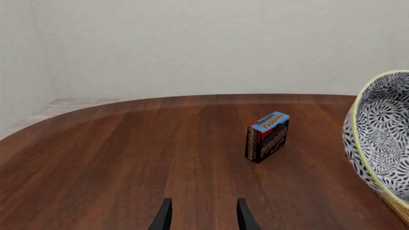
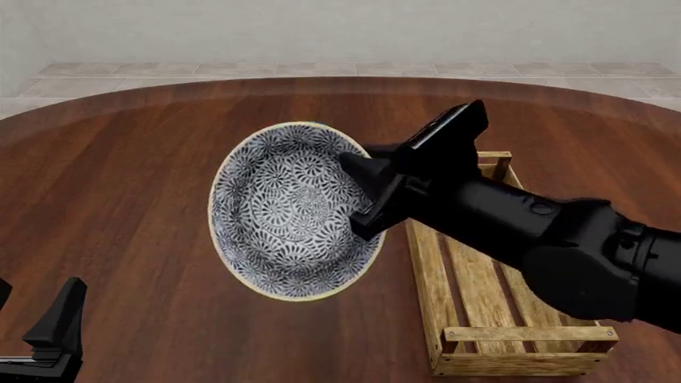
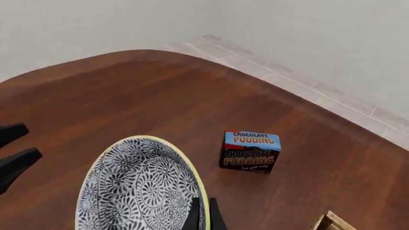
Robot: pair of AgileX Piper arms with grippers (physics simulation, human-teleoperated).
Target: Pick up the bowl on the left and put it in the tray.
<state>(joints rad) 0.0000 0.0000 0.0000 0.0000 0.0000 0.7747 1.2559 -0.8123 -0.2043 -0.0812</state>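
The blue-and-white floral bowl (image 2: 279, 215) hangs tilted on its side above the table, its inside facing the front camera. My right gripper (image 2: 362, 198) is shut on the bowl's right rim, one finger inside and one outside. In the right wrist view the bowl (image 3: 137, 191) fills the lower left, with the gripper (image 3: 203, 216) pinching its cream rim. The bowl's edge (image 1: 383, 139) also shows in the left wrist view. The wooden tray (image 2: 484, 279) lies on the table just right of the bowl, under the right arm. My left gripper (image 2: 32, 311) stands open and empty at the near left.
A small chocolate pudding box (image 1: 268, 136) stands upright on the table; it also shows beyond the bowl as the pudding box (image 3: 250, 151), and the front view hides it. The round brown table (image 2: 127, 159) curves away at the far side.
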